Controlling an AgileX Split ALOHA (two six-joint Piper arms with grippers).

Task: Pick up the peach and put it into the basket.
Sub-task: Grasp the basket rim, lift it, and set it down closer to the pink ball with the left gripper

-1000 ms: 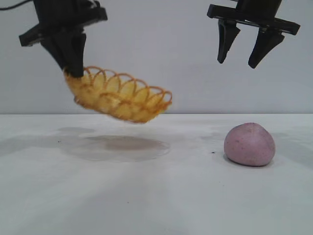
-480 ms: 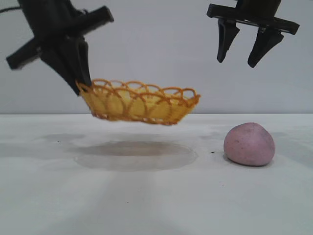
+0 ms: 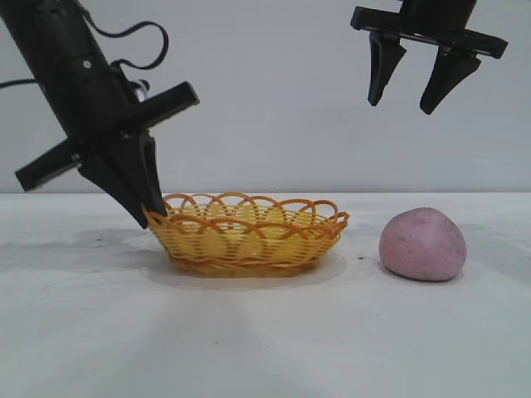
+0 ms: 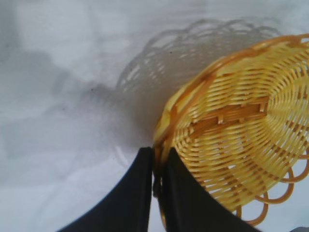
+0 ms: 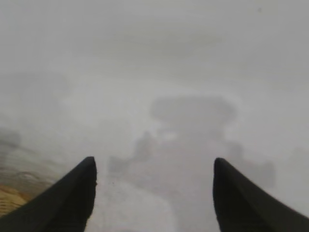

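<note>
Gripping the rim at the left end of the basket [image 3: 249, 236], the left tool [image 3: 153, 211] is clamped at centre left; the peach [image 3: 422, 244] is seen at lower right on the counter [image 3: 265, 332], below the open right tool [image 3: 411, 93] at upper right.

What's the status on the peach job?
Left gripper shut on basket rim, basket on table. Right gripper open, high above peach. Peach on table, beside basket. Nothing in the way.
</note>
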